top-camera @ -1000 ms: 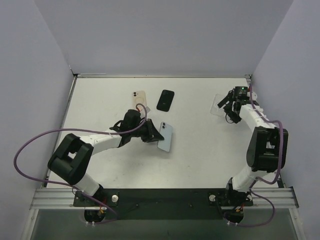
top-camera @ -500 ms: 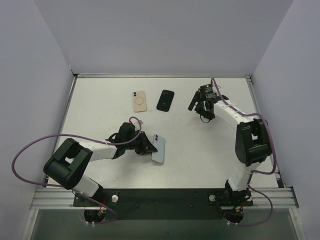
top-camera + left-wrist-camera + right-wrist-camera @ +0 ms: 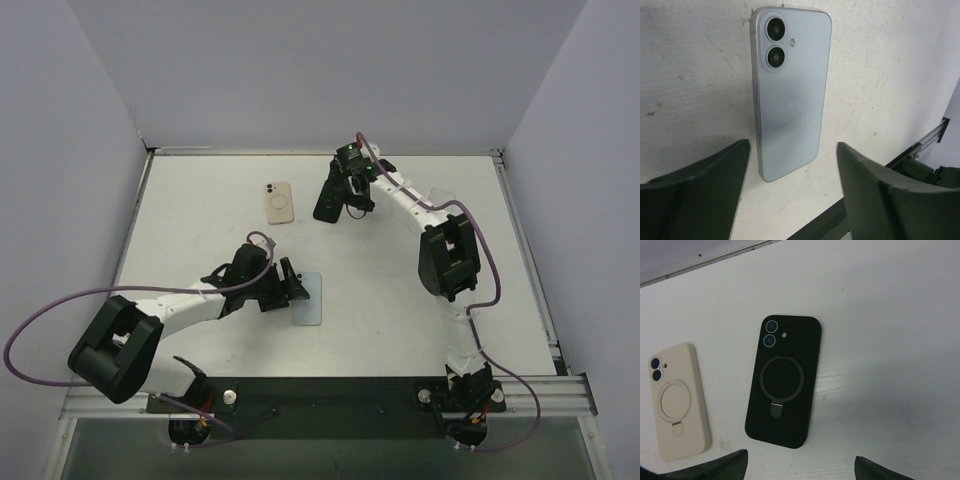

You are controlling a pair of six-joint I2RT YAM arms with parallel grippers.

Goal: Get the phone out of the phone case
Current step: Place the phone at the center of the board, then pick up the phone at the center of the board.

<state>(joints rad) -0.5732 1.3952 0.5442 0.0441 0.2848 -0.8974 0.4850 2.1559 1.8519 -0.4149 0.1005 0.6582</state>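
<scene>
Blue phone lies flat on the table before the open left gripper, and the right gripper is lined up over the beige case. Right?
Not quite: the right wrist view shows the right gripper lined up over the black case, with the beige case off to one side. The blue phone does lie flat before the open left gripper.

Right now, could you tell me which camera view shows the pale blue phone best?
The left wrist view: the pale blue phone shows whole and large, back facing up, in sharp detail. The top external view shows it small, without detail. The right wrist view misses it.
</scene>
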